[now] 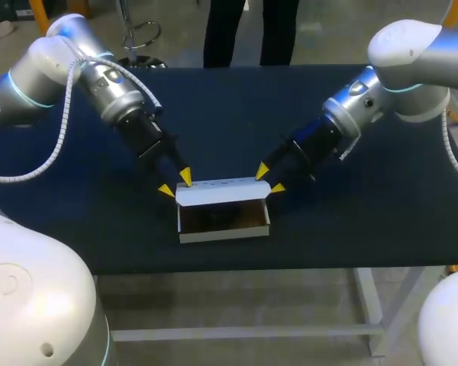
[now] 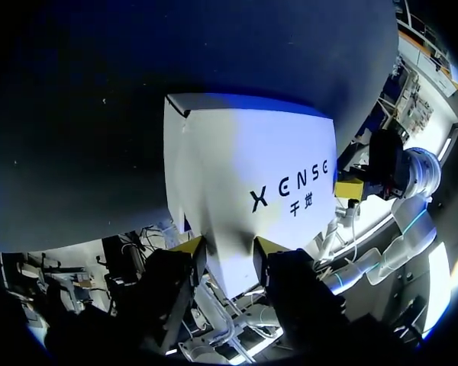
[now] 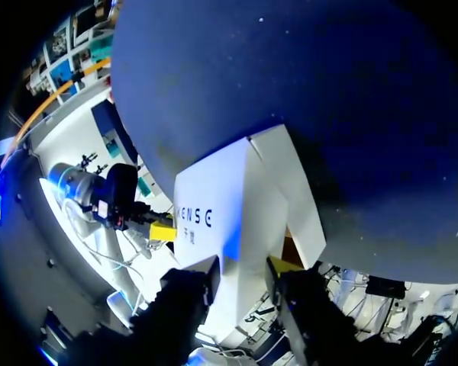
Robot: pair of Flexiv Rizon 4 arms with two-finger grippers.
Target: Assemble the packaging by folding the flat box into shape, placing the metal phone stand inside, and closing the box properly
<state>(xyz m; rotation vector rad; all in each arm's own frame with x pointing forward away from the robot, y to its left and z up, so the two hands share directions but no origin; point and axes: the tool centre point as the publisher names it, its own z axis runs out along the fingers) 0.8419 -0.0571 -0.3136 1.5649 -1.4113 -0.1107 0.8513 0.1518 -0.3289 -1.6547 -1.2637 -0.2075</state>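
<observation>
One tabletop carries the box near its front edge, lid half-closed. My left gripper and right gripper each pinch one lid end between partly closed fingers. Uneven pushing could crease the lid or skid the box.

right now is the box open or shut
Open: lid stands raised at the back of the box, dark inside showing; left pincer and right pincer hold its ends.

a table covered in dark blue cloth spans the middle of the frame, with its white metal legs showing at the lower right. on the cloth at lower centre, near the front edge, sits a white box, its lid raised at the back.
</observation>
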